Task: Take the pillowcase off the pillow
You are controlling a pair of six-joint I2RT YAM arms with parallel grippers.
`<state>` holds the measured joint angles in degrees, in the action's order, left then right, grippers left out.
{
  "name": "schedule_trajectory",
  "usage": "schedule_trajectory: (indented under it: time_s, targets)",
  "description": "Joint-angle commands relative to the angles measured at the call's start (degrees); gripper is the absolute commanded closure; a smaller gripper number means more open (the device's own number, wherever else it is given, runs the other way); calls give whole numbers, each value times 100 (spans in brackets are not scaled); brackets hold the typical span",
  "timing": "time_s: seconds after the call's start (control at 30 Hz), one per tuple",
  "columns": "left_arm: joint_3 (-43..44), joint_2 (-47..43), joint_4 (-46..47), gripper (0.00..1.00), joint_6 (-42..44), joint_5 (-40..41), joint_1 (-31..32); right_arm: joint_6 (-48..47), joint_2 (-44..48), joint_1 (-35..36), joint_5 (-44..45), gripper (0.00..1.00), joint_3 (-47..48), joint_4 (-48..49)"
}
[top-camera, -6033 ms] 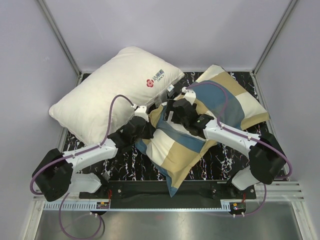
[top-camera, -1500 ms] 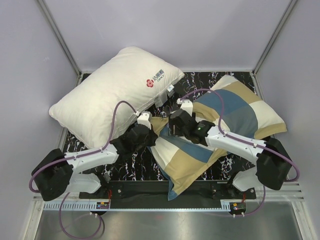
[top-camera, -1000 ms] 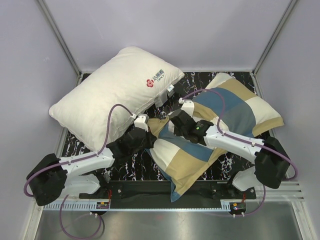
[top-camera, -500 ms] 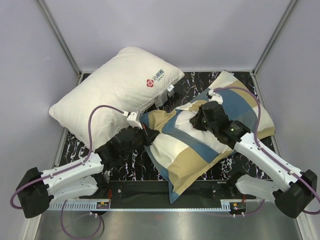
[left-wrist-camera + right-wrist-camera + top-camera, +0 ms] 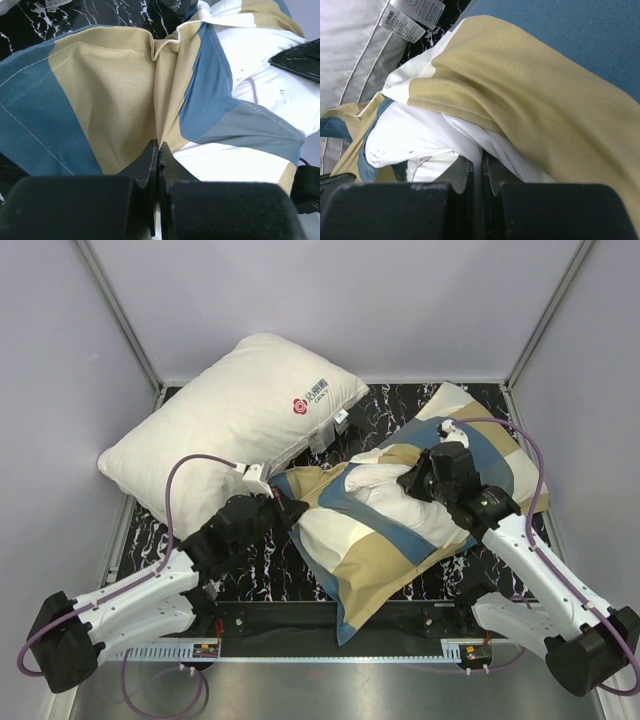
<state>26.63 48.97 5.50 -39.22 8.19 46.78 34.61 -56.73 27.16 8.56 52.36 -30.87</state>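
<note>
- Your left end effector (image 5: 158, 147) is pinched tight on a bunched fold of the pillowcase (image 5: 385, 555). In the left wrist view, tan cloth runs straight up from between the closed fingers.
- Your right end effector (image 5: 477, 161) is also nearly closed. It grips a pinch of the white pillow (image 5: 372, 480) just below the tan hem of the pillowcase opening.
- The two grips sit at opposite ends of the exposed white patch, the left one at the near-left corner of the cover and the right one further back and to the right.
- The pillow shows through the opening in the middle of the bundle. The rest of it is inside the checked teal, tan and cream cover.
- The covered pillow lies diagonally on the dark marbled surface (image 5: 255, 570), right of centre. One corner points towards the arm bases and the other end sits near the back right.
- A second white pillow with a red logo (image 5: 215, 430) lies at the back left. Its sewn-in labels are just beside the pillowcase opening.
</note>
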Motion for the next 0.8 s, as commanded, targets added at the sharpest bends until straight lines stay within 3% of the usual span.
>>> schedule_trajectory:
  time_s: [0.0, 0.3, 0.5, 0.63, 0.77]
  targets:
    - [-448, -11, -2009, 100, 740, 1502, -627, -815, 329, -843, 2352, 100, 134, -499]
    - [-168, 402, -1868, 100, 793, 1388, -679, -851, 329, -1037, 1914, 100, -23, -289]
    - [333, 1394, -1421, 100, 899, 940, -636, -649, 198, -1028, 1342, 100, -524, 247]
    - [702, 1897, -1341, 100, 846, 983, -372, -543, 75, -1028, 1166, 100, -735, 433]
    - [1342, 1625, -1577, 100, 697, 1150, 137, -490, -5, -1028, 1008, 100, -885, 678]
